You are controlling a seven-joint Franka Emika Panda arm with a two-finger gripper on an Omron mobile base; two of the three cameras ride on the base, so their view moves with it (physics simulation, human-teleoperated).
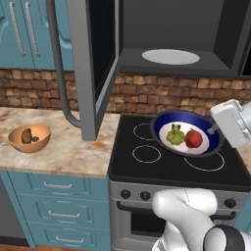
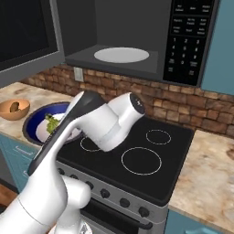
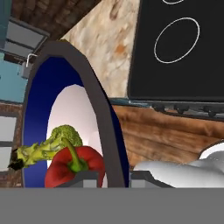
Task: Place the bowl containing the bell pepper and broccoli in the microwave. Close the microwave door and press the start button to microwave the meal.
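The digits on the microwave's keypad are legible; far left of the gripper (image 3: 114, 181) an orange bowl (image 1: 29, 138) holds brown bits; nearer, broccoli (image 1: 175, 135) and bell pepper (image 1: 194, 138) lie in the bowl (image 1: 162, 122), rim pinched in its fingers, above the stove (image 1: 147, 162), below the open microwave (image 1: 171, 56)

Glossy white rounded arm (image 2: 98, 121) segments, dark grey joint covers.

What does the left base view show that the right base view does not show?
Left base view: the bell pepper in the bowl, and the microwave door standing open with its curved handle. Right base view: the microwave's keypad and the counter to the right of the stove. Both: the turntable, the broccoli, the orange bowl.
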